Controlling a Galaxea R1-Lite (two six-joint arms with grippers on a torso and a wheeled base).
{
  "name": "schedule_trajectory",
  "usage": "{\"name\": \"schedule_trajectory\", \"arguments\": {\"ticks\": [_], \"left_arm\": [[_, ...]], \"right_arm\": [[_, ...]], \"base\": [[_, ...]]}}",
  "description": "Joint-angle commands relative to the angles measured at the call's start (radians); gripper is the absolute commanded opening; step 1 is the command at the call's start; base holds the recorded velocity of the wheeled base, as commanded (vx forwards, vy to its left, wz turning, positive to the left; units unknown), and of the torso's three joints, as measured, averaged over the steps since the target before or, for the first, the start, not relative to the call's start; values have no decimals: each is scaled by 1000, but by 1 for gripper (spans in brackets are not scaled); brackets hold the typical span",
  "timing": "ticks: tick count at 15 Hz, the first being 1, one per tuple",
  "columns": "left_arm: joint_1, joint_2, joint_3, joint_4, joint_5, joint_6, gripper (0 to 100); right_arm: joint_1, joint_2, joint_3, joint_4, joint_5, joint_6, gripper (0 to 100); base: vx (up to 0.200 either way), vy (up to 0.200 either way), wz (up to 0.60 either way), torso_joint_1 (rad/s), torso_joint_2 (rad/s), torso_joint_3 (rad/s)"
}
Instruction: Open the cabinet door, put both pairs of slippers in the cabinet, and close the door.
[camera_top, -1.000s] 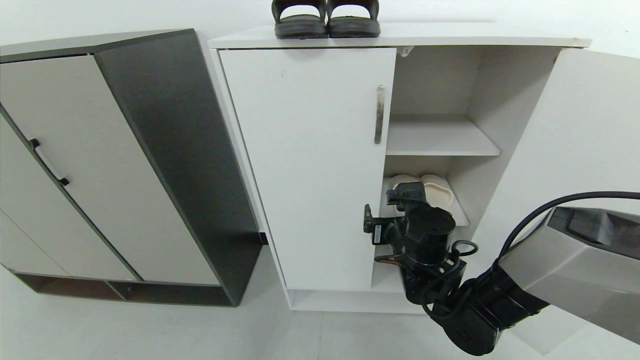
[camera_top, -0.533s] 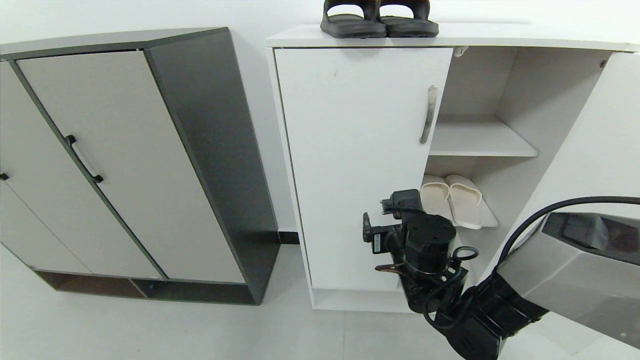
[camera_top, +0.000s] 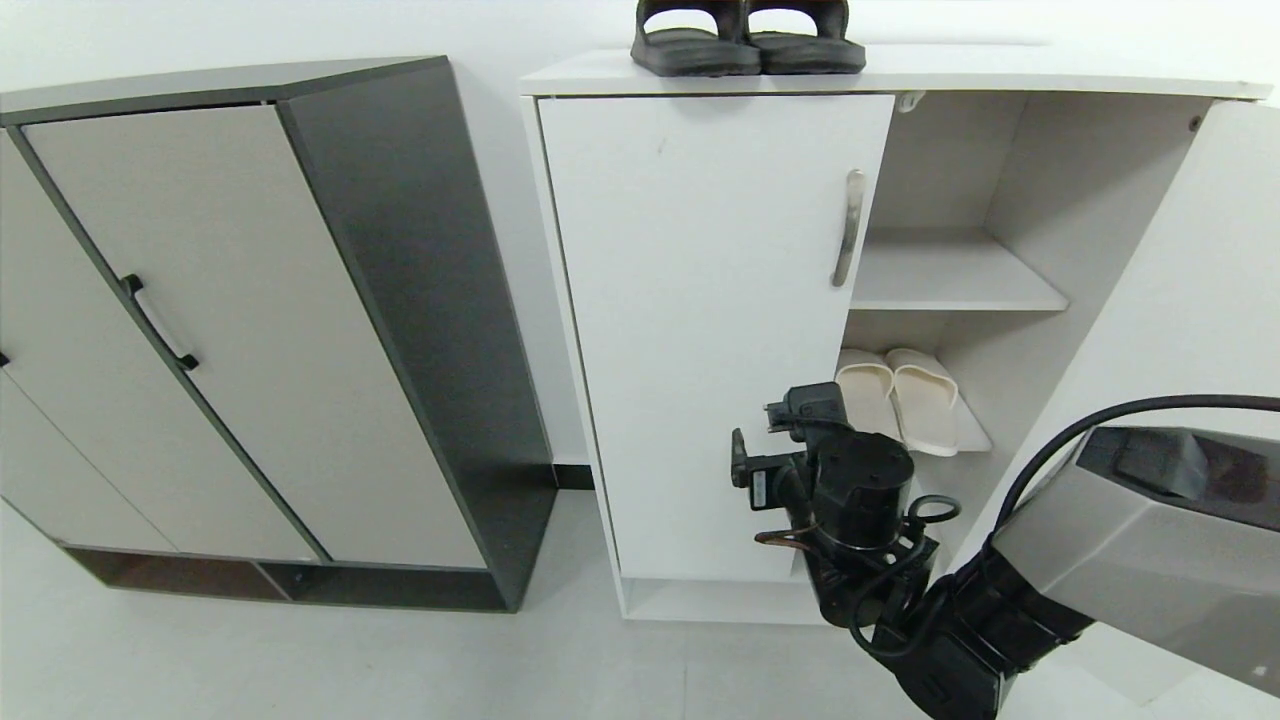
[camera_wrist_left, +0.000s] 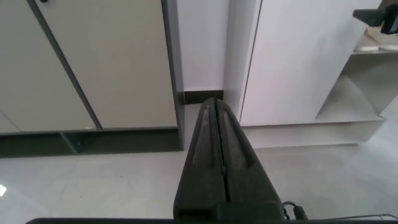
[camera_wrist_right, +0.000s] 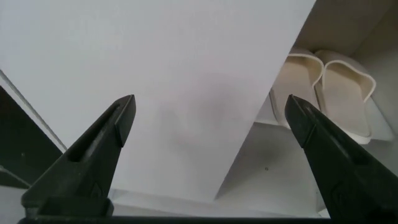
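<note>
1. The white cabinet (camera_top: 900, 75) stands with its right door (camera_top: 1190, 290) swung wide open and its left door (camera_top: 710, 330) closed, the metal handle (camera_top: 848, 228) upright near that door's free edge.
2. The cream slippers (camera_top: 900, 400) lie side by side on the lower shelf inside the open half, below the upper shelf (camera_top: 950, 280).
3. The black slippers (camera_top: 745, 45) sit as a pair on top of the cabinet, above the closed door.
4. The right gripper (camera_wrist_right: 210, 106) has its two fingers spread wide apart with nothing between them. It faces the lower part of the closed door's front, and the cream slippers (camera_wrist_right: 333, 87) show just past that door's edge.
5. In the head view the right arm's wrist is low in front of the cabinet, by the closed door's free edge. It appears to be close to the panel, but whether anything touches it cannot be made out.
6. The left gripper (camera_wrist_left: 215, 109) has its fingers pressed together and holds nothing. It hangs above the floor, pointing toward the narrow gap between the white cabinet and the grey cabinet (camera_top: 250, 330) beside it.
</note>
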Motion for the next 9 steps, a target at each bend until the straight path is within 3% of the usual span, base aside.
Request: {"name": "schedule_trajectory", "arguments": {"ticks": [1,6,9], "left_arm": [[0,0,0,0,0,0,0],[0,0,0,0,0,-2,0],[0,0,0,0,0,-2,0]], "right_arm": [[-1,15,0,1,0,0,100],[-1,21,-3,1,0,0,100],[-1,23,-3,1,0,0,100]], "base": [[0,0,0,0,0,0],[0,0,0,0,-15,-14],[0,0,0,9,-194,-300]]}}
